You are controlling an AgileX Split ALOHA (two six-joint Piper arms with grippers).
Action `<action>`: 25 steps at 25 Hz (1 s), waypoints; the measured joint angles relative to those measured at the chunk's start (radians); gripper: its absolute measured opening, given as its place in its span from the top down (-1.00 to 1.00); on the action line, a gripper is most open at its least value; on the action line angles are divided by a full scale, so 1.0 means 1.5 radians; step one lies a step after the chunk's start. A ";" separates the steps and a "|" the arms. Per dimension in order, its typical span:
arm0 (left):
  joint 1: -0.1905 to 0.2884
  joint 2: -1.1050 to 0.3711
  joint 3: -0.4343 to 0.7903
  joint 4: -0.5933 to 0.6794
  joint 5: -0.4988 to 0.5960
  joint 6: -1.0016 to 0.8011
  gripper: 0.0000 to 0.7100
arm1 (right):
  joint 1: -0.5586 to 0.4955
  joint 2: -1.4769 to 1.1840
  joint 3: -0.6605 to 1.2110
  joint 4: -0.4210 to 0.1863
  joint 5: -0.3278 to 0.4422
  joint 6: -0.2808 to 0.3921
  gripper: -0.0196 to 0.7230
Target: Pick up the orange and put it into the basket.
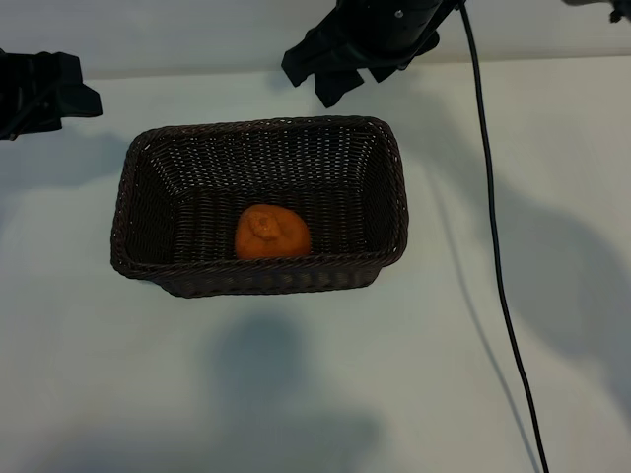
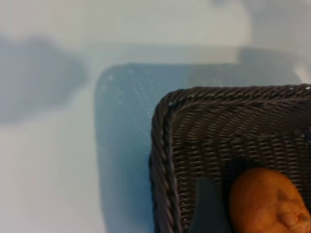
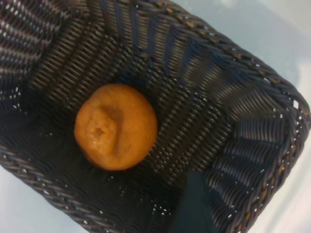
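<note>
A: Nearest the right end effector [image 1: 347, 87], what was there?

B: Its fingers stood apart and gripped nothing. It hung above the far rim of the basket [image 1: 258, 126], pointing steeply down into it. In the right wrist view the orange [image 3: 115, 126] sat directly below and slightly ahead of the fingers, resting on the woven floor, stem nub up.

A: So the orange was in the basket.

B: Yes. In the exterior view the orange [image 1: 272, 233] lay against the near wall, opposite the side the right end effector hovered over. Judged from that, the placing looked done and only the withdrawal remained.

A: Left end effector?

B: Parked at the desk's [image 1: 315, 394] left edge, well apart from the basket, left end effector [image 1: 44, 94] holding nothing. Whether its fingers were open could not be read from the frames alone; the opening reading suggested apart. From its wrist view a basket corner [image 2: 165, 111] and part of the orange [image 2: 267, 201] lay just ahead and below.

A: Risks from here?

B: Three, as judgement only. One: if the right end effector dropped lower, a fingertip could catch the braided rim or sloping wall and drag or tip the basket. Two: the black cable [image 1: 498, 256] trailing across the desk beyond the basket's right side could snag during the pull-back. Three: a jolt to the basket would roll the orange, though the deep walls should keep it in.
</note>
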 joint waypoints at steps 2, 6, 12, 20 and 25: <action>0.000 0.000 0.000 -0.010 0.000 0.001 -0.48 | 0.000 0.008 0.000 0.009 0.000 -0.002 -0.53; 0.000 0.000 0.000 -0.036 0.000 0.028 -0.48 | 0.000 0.022 0.000 0.029 0.001 -0.014 -0.53; 0.000 0.000 0.000 -0.053 -0.001 0.037 -0.48 | 0.000 0.032 0.001 0.031 0.000 -0.016 -0.53; 0.000 0.000 0.000 -0.053 -0.001 0.037 -0.48 | 0.000 0.033 0.001 0.031 0.000 -0.017 -0.53; 0.000 0.000 0.000 -0.053 -0.001 0.036 -0.48 | 0.000 0.033 0.001 0.031 0.000 -0.017 -0.52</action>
